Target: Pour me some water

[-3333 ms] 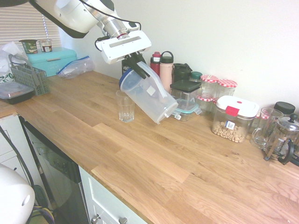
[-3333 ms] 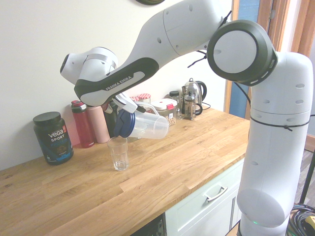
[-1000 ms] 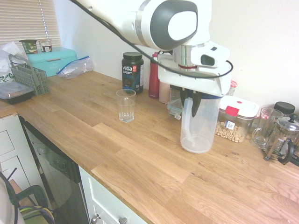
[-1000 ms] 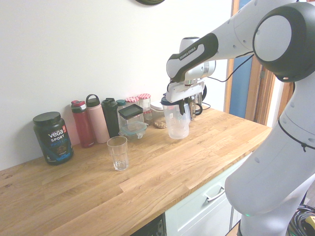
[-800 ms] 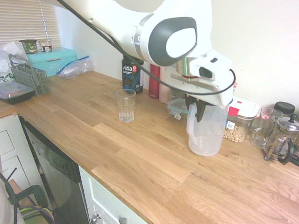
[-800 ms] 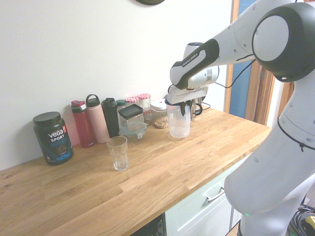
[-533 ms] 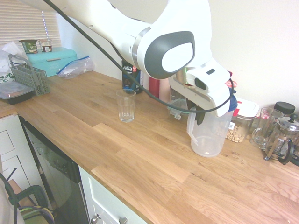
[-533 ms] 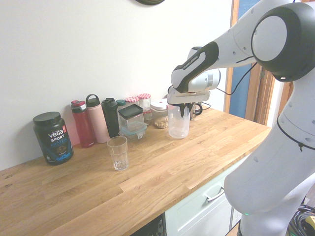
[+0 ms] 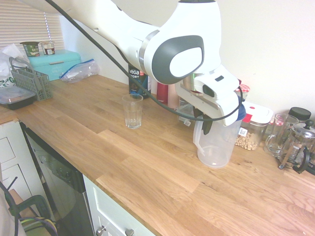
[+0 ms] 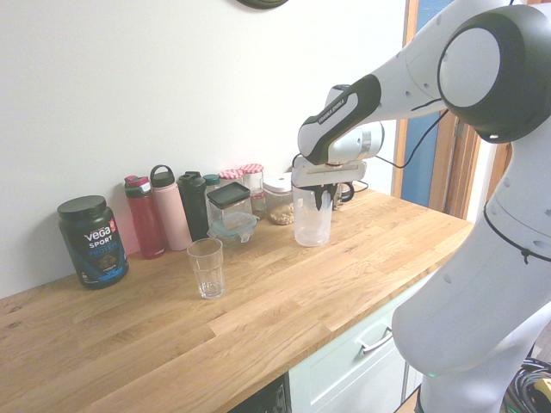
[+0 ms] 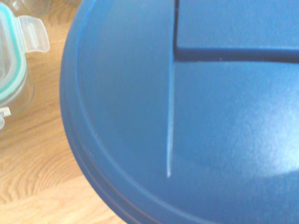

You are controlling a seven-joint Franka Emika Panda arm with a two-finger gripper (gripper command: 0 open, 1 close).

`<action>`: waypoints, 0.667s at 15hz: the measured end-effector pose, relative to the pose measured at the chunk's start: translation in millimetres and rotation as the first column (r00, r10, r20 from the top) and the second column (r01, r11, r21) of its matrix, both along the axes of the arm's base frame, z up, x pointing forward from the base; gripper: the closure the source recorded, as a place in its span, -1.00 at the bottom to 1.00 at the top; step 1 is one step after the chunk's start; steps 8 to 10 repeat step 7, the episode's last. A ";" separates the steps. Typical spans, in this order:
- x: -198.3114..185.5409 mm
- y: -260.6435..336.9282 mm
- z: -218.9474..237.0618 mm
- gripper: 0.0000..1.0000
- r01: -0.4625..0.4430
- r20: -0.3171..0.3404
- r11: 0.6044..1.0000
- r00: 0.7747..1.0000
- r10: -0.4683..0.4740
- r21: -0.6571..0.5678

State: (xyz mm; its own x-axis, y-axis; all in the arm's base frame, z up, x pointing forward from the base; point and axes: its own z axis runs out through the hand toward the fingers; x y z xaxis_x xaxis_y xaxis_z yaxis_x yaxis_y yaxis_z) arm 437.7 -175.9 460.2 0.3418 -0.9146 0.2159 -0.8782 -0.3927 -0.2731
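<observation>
The claw [image 9: 203, 129] of my arm is closed on the handle of the translucent pitcher [image 9: 215, 147], its dark fingers passing down beside the pitcher's wall. The pitcher is upright or nearly so, at the wall side of the wooden counter [image 10: 258, 318], just in front of the white-lidded container [image 9: 255, 114] of pale pieces; whether its base bears on the wood or hangs slightly above it, I cannot tell. The blue lid [image 11: 121, 102] fills most of the wrist view and appears to be in place. The drinking glass [image 9: 132, 112] stands upright and well apart from the pitcher, nearer the protein tub [image 10: 93, 243]. Progress, as far as the views allow: the pitcher is in my grip; no stream runs into the glass. A little clear liquid may lie at the bottom of the glass, but its thick base looks much the same, so I cannot confirm that any water has been poured. I see no definite water line in the pitcher either. If the pour is complete, I judge that only setting down and letting go of the pitcher remain; if not, carrying it to the glass and tilting it are left.
</observation>
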 end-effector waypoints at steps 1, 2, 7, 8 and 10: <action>0.0 0.7 -0.8 -1.00 -0.005 -0.007 1.000 1.000 0.005 -0.004; -0.1 1.0 -1.4 -1.00 -0.010 -0.013 1.000 1.000 0.009 -0.010; -10.8 7.0 12.9 -1.00 -0.039 -0.069 0.999 0.997 0.036 -0.032; -10.8 7.0 12.9 -1.00 -0.039 -0.069 0.999 0.997 0.036 -0.032; -10.8 7.0 12.9 -1.00 -0.039 -0.069 0.999 0.997 0.036 -0.032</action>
